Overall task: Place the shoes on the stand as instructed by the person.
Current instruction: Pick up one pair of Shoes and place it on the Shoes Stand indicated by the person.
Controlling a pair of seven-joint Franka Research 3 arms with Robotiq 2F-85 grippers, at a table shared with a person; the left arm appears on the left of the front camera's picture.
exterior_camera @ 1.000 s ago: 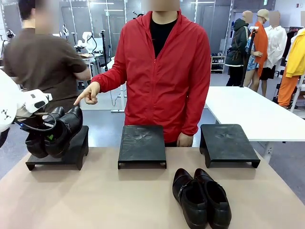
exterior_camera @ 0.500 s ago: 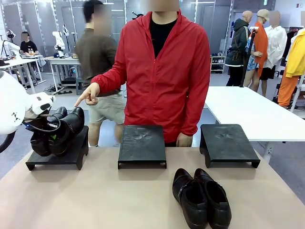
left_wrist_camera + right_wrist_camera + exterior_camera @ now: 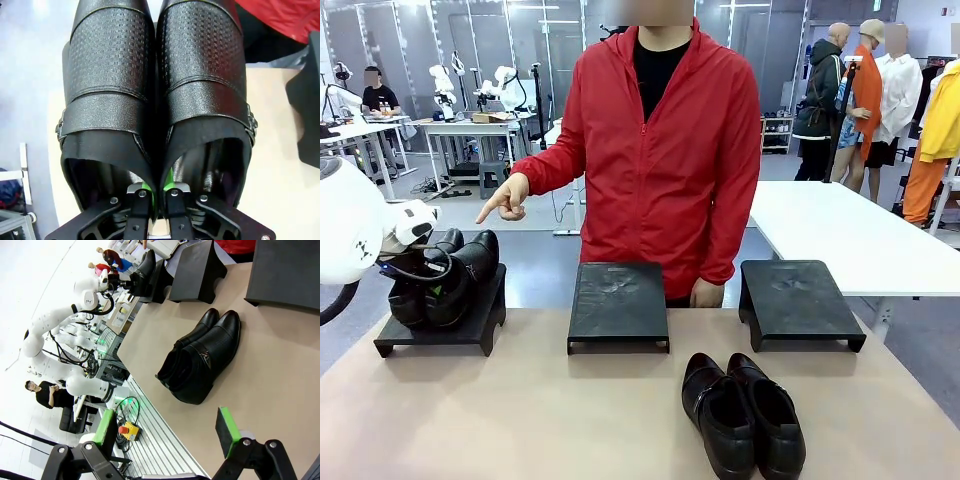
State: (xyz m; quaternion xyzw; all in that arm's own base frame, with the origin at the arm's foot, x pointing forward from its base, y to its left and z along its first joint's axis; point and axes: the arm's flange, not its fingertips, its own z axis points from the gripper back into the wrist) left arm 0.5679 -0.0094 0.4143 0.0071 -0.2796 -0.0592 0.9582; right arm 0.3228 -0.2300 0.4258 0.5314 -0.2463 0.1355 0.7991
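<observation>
My left gripper [image 3: 418,276] is shut on one pair of black shoes [image 3: 455,278], pinching their two inner walls together [image 3: 155,192]. This pair sits tilted, toes raised towards the person, low over the left stand [image 3: 470,328]; whether it touches the stand I cannot tell. The person in the red jacket [image 3: 660,150] points a finger [image 3: 486,212] at that stand. The other pair of shoes [image 3: 744,415] lies on the table near its front edge, also seen in the right wrist view [image 3: 200,365]. My right gripper [image 3: 167,432] hangs open above the table, holding nothing.
A middle stand [image 3: 618,305] and a right stand [image 3: 800,300] are bare at the table's far side. The person's other hand [image 3: 706,293] rests between them. A white table [image 3: 840,235] stands behind on the right.
My left gripper has shifted the held shoes slightly right and lower over the left stand. A passer-by behind has walked out of view. The pointing hand has stayed put.
</observation>
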